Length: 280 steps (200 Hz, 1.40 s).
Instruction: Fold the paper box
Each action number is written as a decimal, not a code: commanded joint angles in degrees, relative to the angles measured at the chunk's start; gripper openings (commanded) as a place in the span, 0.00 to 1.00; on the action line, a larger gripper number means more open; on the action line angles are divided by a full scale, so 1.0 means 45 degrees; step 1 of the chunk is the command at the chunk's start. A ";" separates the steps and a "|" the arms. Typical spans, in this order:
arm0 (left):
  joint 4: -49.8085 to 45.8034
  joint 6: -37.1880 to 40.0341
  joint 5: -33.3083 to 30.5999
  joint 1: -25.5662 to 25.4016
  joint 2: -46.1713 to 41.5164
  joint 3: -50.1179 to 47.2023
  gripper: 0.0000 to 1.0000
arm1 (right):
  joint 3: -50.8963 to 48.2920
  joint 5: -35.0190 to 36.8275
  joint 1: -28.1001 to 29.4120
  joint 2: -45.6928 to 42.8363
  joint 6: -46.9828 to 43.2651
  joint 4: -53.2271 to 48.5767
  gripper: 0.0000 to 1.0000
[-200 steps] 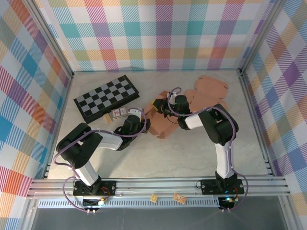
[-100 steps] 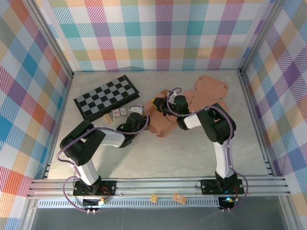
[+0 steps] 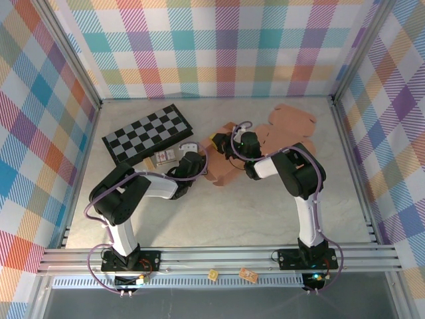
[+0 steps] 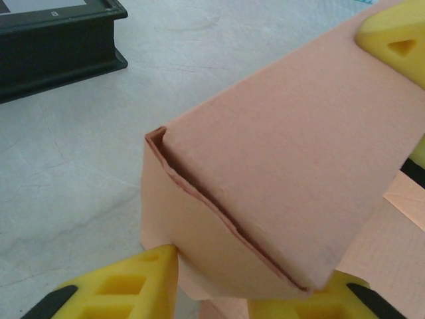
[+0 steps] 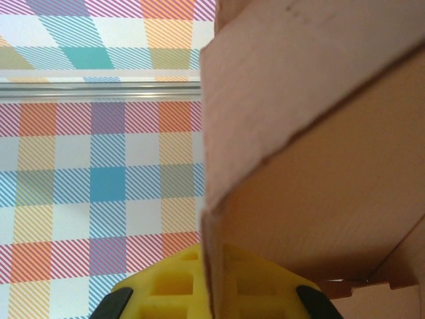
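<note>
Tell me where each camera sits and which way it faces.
Top: above and behind the robot, looking down at table, box, chessboard; left arm and right arm show.
Left wrist: low over the table, facing the box corner between the left fingers.
Right wrist: facing the plaid wall past the box; the right fingers pinch it.
Shared: box in all; chessboard in top and left wrist.

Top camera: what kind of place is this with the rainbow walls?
Likely a robot practice booth: checked walls, a metal frame, and a left arm and right arm bolted to its front rail.
</note>
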 commanded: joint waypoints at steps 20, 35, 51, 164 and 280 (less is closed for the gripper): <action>0.0409 -0.0213 -0.0718 -0.0051 0.0401 0.0745 0.23 | 0.0110 -0.0886 0.0429 0.0521 0.0143 -0.0794 0.00; 0.0436 -0.0238 -0.0739 -0.0080 0.0465 0.0842 0.19 | 0.0154 -0.0821 0.0439 0.0525 0.0209 -0.0857 0.00; 0.0409 -0.0228 -0.0765 -0.0090 0.0572 0.0972 0.17 | 0.0210 -0.0733 0.0473 0.0568 0.0226 -0.0963 0.00; -0.1967 -0.0777 -0.1344 -0.0168 0.0739 0.2183 0.00 | 0.0351 0.0023 0.0682 0.0419 0.0617 -0.1512 0.00; -0.3346 -0.0766 -0.1414 -0.0095 0.1080 0.2637 0.26 | 0.0333 0.0625 0.0719 -0.0177 0.0741 -0.2877 0.00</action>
